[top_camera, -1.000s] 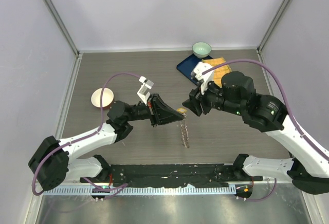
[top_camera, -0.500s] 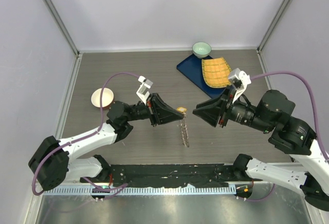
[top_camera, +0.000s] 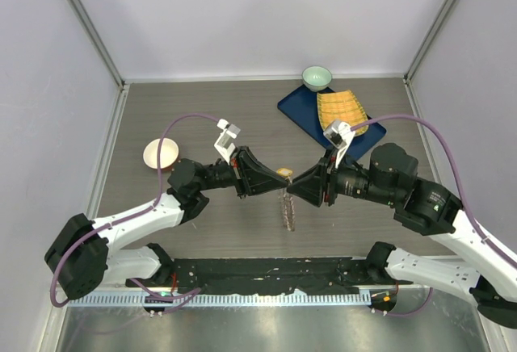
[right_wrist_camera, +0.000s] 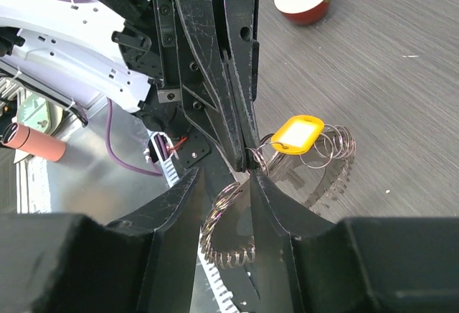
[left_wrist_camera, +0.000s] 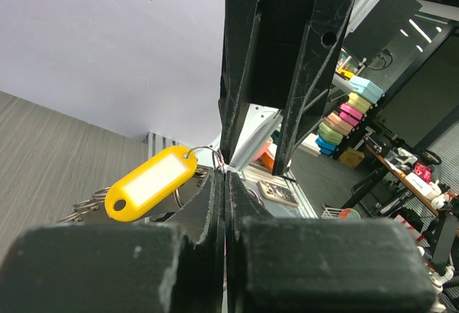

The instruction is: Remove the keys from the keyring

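- Found the left gripper with fingers pressed flat together and no gap, pinching a thin wire loop of the keyring right at the tips.
- Found the right gripper with fingers spread, its tips straddling the left tips from the opposite side, nose to nose in the top view.
- Located the keyring hanging just below both sets of tips, seen nearly edge-on from above. Traced part of its wire through the gap between the right fingers.
- Logged the keys as a jagged fringe along the ring: one stretch under the right fingertips, another beyond the left tips.
- Noted a yellow tag with a white label just beside the left tips, on the same thin loop, and a few small split rings just past it.
- Cannot confirm any contact between the right pads and the wire; too dark and crowded at the tips.
- Cannot tell bottom-of-ring contact with the table.
- Cannot count single keys: too small and overlapped, with part of the fringe hidden behind the right fingers in the right wrist view.
- Lost most of the ring in the left wrist view. Made out only the tag and a few loops beside the left fingers, the rest cut off behind them.
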`<control>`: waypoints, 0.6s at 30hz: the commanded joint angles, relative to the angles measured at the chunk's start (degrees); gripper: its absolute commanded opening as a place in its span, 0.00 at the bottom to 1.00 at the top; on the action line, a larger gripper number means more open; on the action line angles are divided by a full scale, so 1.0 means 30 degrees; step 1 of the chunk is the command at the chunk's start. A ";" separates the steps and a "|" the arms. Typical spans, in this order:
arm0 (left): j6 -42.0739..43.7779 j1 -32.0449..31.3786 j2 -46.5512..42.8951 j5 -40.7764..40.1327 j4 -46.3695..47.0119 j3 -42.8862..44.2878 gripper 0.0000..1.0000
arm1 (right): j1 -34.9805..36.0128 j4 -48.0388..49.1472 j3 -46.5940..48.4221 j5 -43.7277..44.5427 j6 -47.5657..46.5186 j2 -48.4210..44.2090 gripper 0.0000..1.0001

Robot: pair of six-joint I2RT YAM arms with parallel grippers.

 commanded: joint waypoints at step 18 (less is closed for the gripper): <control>0.0171 -0.0084 -0.0719 0.0092 0.1173 0.0680 0.00 | -0.0745 0.0372 0.0683 0.0414 -0.1366 -0.0202 0.33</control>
